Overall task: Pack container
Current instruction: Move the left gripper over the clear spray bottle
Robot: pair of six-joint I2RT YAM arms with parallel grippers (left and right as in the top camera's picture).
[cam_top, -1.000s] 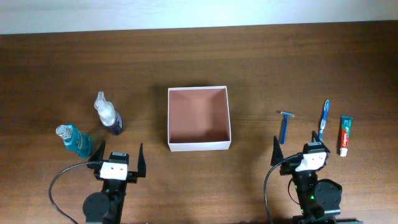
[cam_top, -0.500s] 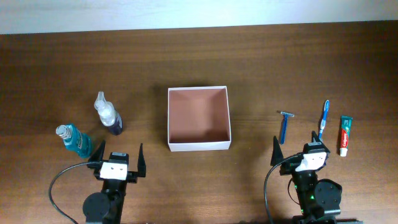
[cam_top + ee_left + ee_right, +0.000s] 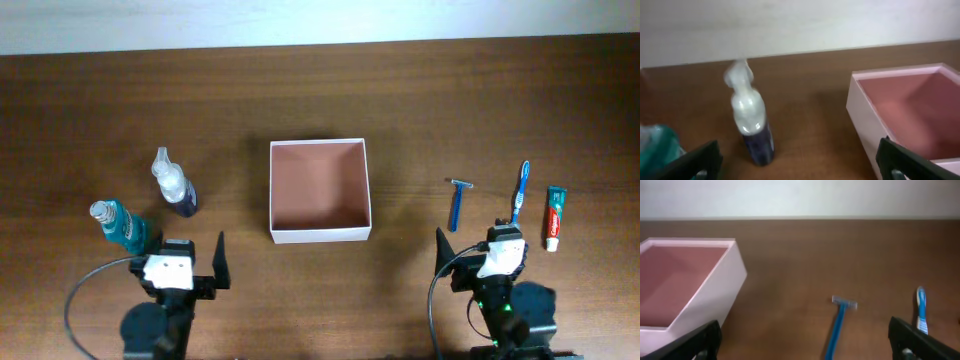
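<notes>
The container point(image 3: 320, 232) is a shallow square white box with a pinkish-brown inside, at the table's middle; it also shows in the left wrist view point(image 3: 862, 107) and the right wrist view point(image 3: 732, 277). A spray bottle with dark liquid point(image 3: 173, 184) point(image 3: 751, 125) and a teal bottle point(image 3: 117, 222) point(image 3: 657, 147) stand left of it. A blue razor point(image 3: 457, 204) point(image 3: 837, 325), a blue toothbrush point(image 3: 520, 190) point(image 3: 922, 311) and a toothpaste tube point(image 3: 554, 216) lie to its right. My left gripper point(image 3: 186, 256) point(image 3: 800, 165) and right gripper point(image 3: 473, 248) point(image 3: 805, 345) are open and empty near the front edge.
The wooden table point(image 3: 320, 100) ends at a pale wall at the back. Black cables point(image 3: 80, 300) loop beside both arm bases.
My left arm has shifted slightly left. The right arm has barely moved. The objects are where they were.
</notes>
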